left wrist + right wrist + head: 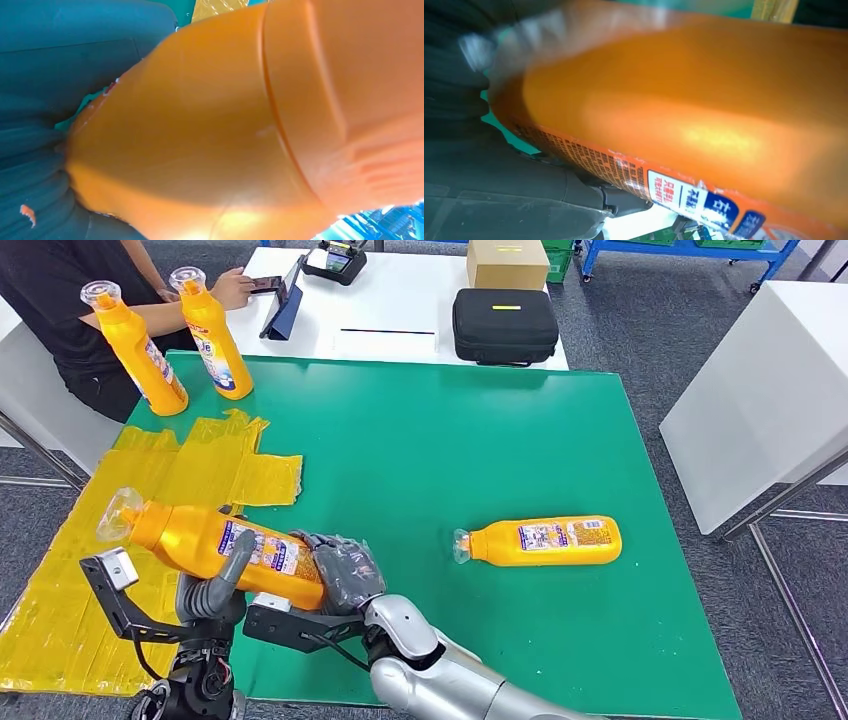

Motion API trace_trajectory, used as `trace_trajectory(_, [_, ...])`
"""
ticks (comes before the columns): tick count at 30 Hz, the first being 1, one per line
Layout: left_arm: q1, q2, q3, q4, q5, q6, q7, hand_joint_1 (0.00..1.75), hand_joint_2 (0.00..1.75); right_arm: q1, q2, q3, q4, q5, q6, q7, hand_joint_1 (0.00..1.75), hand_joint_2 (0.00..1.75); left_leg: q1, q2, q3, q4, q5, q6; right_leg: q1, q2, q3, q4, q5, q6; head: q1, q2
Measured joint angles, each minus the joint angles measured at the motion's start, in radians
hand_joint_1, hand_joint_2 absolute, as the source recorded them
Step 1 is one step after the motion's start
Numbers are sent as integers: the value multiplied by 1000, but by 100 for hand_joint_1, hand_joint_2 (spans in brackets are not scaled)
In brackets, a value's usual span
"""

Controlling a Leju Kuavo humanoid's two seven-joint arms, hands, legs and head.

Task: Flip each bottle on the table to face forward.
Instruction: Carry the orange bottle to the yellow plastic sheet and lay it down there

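Observation:
An orange bottle (205, 540) with a clear cap hangs tilted above the near left corner of the green table (420, 440), cap pointing left. My left hand (215, 585) grips its middle from below, thumb across the label. My right hand (340, 570) holds its base end. Up close, the bottle (225, 125) lies against my left hand's dark fingers (30, 165), and its labelled side (699, 110) against my right hand (454, 100). A second orange bottle (545, 540) lies on its side at mid-right, label up. Two more bottles (135, 350) (212, 335) stand upright at the far left corner.
A crumpled yellow plastic sheet (200, 460) covers the table's left side. A person in black (60, 300) sits behind the upright bottles. On the white table behind are a black case (505, 325) and a cardboard box (507, 262). Another white table (760, 390) stands to the right.

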Motion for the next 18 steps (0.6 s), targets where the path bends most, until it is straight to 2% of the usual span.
trace_trajectory(2, [4,2,0,-7,-15,5,-9,175,175,2,-6,2,0,9,-4,11,0,0,0,0,0,0,0,0,0,0,0,0,0,0,0,0])
trace_trajectory(4, [8,7,6,-20,-79,36,-31,175,175,11,-25,-1,-10,18,-15,31,0,0,0,0,0,0,0,0,0,0,0,0,0,0,0,0])
trace_trajectory(7, [12,16,42,-50,-275,113,-48,175,175,49,-82,-35,-63,45,-30,60,0,0,0,-2,0,0,0,0,0,-1,1,0,0,0,0,0])
trace_trajectory(9, [14,21,74,-63,-356,128,-43,175,175,71,-116,-69,-106,63,-31,65,0,0,0,-2,-1,0,0,0,0,-1,1,0,0,0,0,0])
trace_trajectory(16, [18,23,118,-80,-400,135,-39,175,175,107,-160,-125,-186,88,-33,68,0,0,0,-1,0,0,0,0,0,-1,1,0,0,0,0,0])
trace_trajectory(18, [19,24,125,-80,-484,173,-38,175,175,130,-164,-145,-213,111,-51,78,0,0,0,-2,0,0,0,0,0,-1,1,0,0,0,0,0])
